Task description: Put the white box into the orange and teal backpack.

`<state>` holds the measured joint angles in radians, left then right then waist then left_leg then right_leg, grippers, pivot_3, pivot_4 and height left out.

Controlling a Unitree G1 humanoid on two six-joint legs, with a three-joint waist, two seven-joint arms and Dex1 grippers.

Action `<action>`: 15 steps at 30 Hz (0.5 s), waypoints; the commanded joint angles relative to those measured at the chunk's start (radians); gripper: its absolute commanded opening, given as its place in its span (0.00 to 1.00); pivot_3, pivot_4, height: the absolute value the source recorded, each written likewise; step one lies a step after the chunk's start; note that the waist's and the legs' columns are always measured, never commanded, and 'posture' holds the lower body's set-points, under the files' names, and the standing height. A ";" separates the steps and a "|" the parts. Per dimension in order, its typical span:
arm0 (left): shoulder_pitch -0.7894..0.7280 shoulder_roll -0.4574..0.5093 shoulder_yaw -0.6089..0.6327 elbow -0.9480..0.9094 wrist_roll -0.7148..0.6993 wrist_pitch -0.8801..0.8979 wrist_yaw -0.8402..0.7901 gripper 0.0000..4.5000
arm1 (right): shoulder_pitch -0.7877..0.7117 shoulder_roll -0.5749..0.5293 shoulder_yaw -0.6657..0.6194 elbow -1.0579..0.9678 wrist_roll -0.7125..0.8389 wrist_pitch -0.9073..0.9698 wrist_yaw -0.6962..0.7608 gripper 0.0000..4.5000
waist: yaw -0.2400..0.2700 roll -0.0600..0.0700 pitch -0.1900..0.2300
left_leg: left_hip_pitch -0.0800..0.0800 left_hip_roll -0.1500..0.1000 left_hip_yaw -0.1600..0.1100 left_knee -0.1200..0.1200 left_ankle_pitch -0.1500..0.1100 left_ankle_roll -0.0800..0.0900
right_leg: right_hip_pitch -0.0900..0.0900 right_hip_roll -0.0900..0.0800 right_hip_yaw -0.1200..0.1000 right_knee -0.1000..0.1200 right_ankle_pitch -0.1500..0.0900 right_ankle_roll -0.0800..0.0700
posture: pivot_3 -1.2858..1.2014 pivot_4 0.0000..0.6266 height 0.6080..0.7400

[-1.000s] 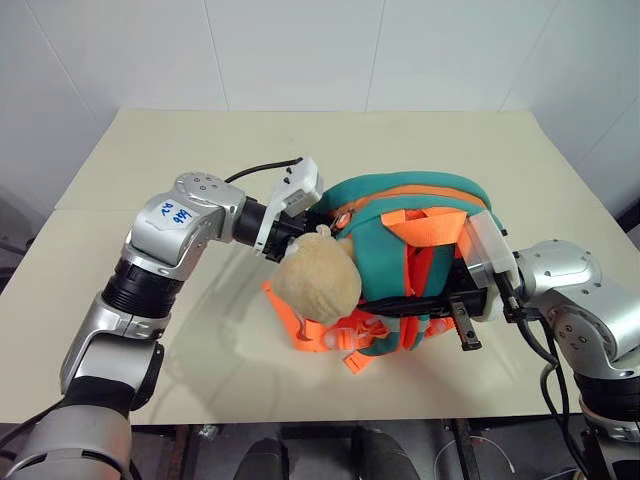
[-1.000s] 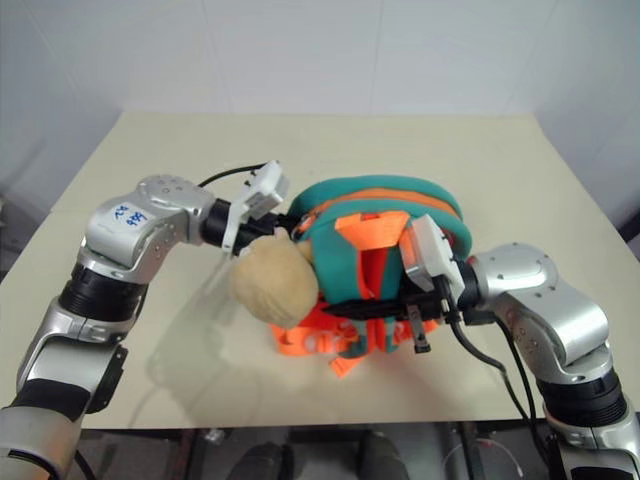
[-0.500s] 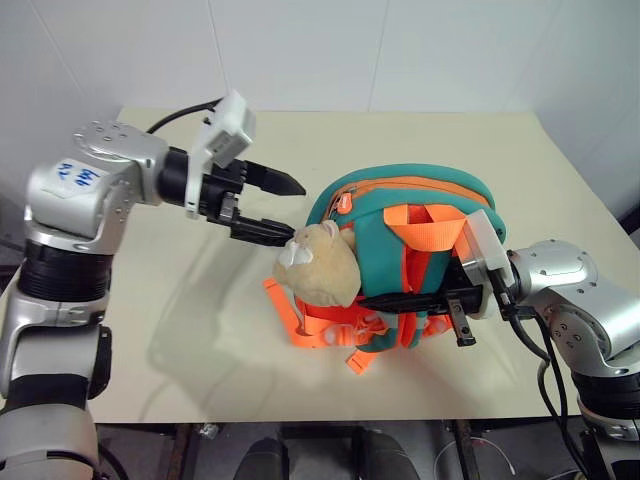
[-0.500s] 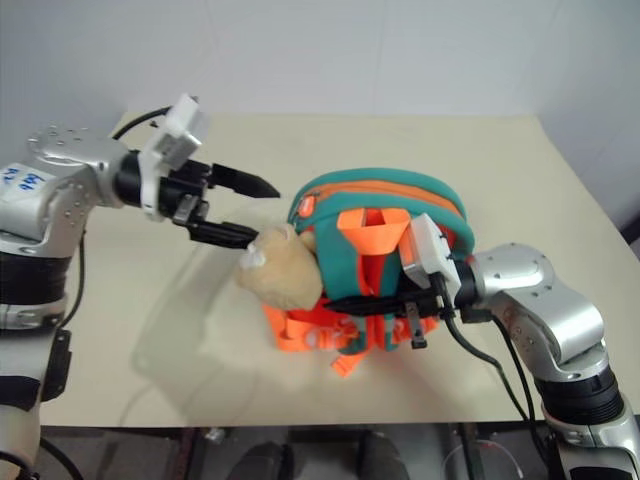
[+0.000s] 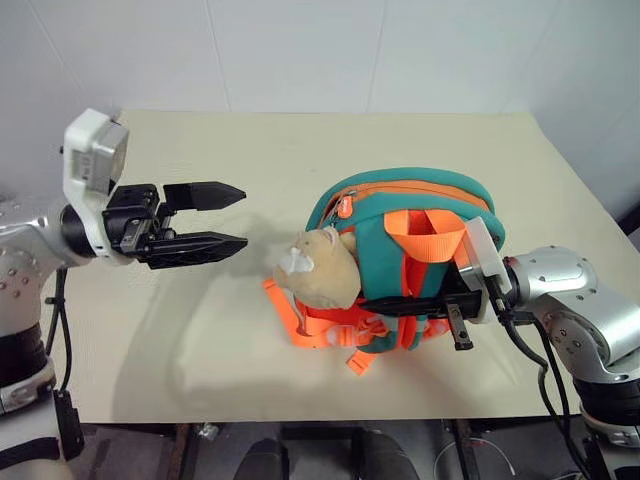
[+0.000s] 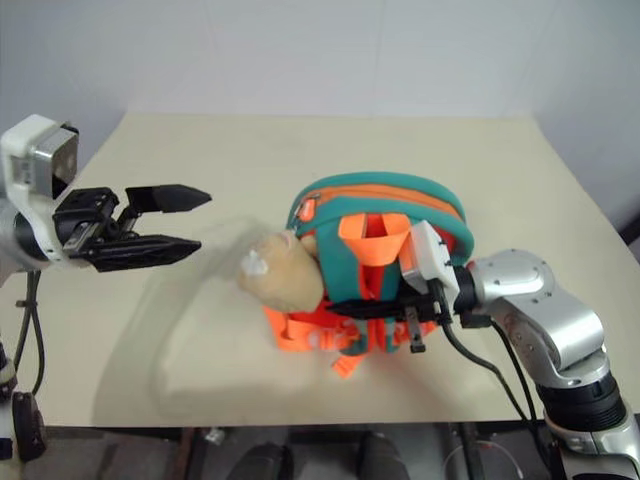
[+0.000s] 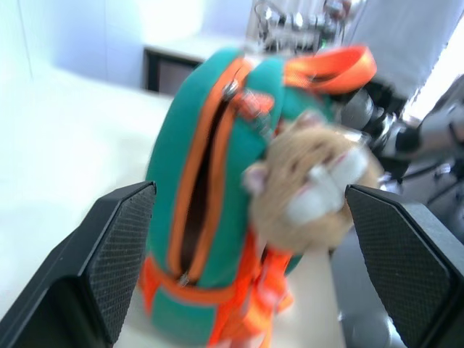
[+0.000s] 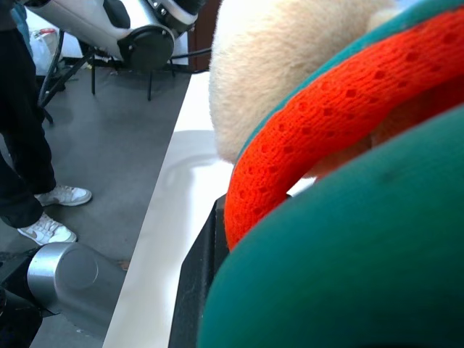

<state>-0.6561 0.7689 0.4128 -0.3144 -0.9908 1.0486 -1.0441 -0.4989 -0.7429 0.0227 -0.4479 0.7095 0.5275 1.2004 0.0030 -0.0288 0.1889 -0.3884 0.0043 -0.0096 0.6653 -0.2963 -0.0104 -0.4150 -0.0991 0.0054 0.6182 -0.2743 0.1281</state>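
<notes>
Off to the left of the backpack, the left tool (image 5: 232,218) hangs above the tabletop (image 5: 420,140) with its two black fingers spread wide and nothing between them, pointing across at the bag. Just ahead of its fingertips, well apart from them, the orange and teal backpack (image 5: 400,215) stands on the tabletop with the tan plush toy (image 5: 318,268) drooping off the side that faces this tool. From the left wrist camera the orange-trimmed zipper (image 7: 210,167) runs down the teal side and looks parted, a dark slit between its edges. Loose orange straps (image 5: 320,330) trail beneath the toy. On the far side of the bag, the right tool (image 5: 410,305) is clenched on the backpack high up, its fingers reaching in under the orange strap against the bag's back. The white box cannot be picked out anywhere on the tabletop; it may already be inside the bag, though the slit is too dark to tell. By its look the bag is soft fabric that would sag and slump if let go, so the firm places to take it are the top handle loop (image 5: 425,225) or the padded rim beside the zipper, not the toy, which would swing.
</notes>
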 commanded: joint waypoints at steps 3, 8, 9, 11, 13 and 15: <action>0.020 -0.068 -0.036 -0.117 -0.096 0.011 0.185 0.99 | -0.013 -0.009 -0.019 -0.021 0.005 -0.016 0.000 0.11 | -0.004 0.000 0.000 | 0.003 -0.001 0.000 0.000 0.000 0.000 | 0.002 0.000 0.001 -0.003 0.000 0.001 | 0.52 0.24 1.00; 0.047 -0.090 -0.118 -0.161 -0.096 0.017 0.266 0.99 | -0.021 -0.004 -0.014 -0.014 0.000 -0.016 -0.005 0.11 | -0.007 0.000 0.000 | 0.004 -0.004 0.000 -0.001 0.000 -0.001 | 0.002 0.002 0.000 -0.005 0.001 0.000 | 0.52 0.24 1.00; 0.051 -0.090 -0.133 -0.169 -0.094 0.017 0.278 0.99 | -0.020 -0.004 -0.014 -0.015 0.000 -0.015 -0.006 0.11 | -0.006 0.000 0.000 | 0.004 -0.004 0.000 -0.002 0.000 -0.001 | 0.002 0.002 0.000 -0.005 0.001 0.000 | 0.52 0.24 1.00; 0.050 -0.084 -0.156 -0.176 -0.097 0.016 0.294 0.99 | -0.021 -0.005 -0.015 -0.014 -0.001 -0.015 -0.007 0.11 | -0.005 0.000 0.000 | 0.003 -0.004 0.000 -0.002 0.000 -0.001 | 0.002 0.002 0.000 -0.006 0.000 0.000 | 0.52 0.24 1.00; 0.036 -0.080 -0.194 -0.179 -0.081 0.015 0.308 0.99 | -0.023 -0.003 -0.014 -0.011 -0.002 -0.015 -0.010 0.11 | -0.005 0.000 0.000 | 0.003 -0.004 0.000 -0.002 0.000 -0.002 | 0.003 0.001 0.000 -0.007 0.001 0.000 | 0.52 0.24 1.00; 0.022 -0.079 -0.231 -0.183 -0.063 0.004 0.311 0.99 | -0.023 -0.001 -0.012 -0.009 -0.005 -0.016 -0.011 0.11 | -0.004 0.000 0.000 | 0.003 -0.005 0.000 -0.002 0.000 -0.002 | 0.003 0.001 0.001 -0.007 0.001 0.000 | 0.52 0.24 1.00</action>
<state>-0.6142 0.6789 0.2046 -0.4665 -1.0636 1.0691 -0.7401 -0.5030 -0.7425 0.0259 -0.4401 0.7015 0.5263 1.1947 -0.0012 -0.0287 0.1889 -0.3852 -0.0003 -0.0092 0.6636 -0.2963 -0.0119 -0.4123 -0.0984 0.0059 0.6106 -0.2738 0.1284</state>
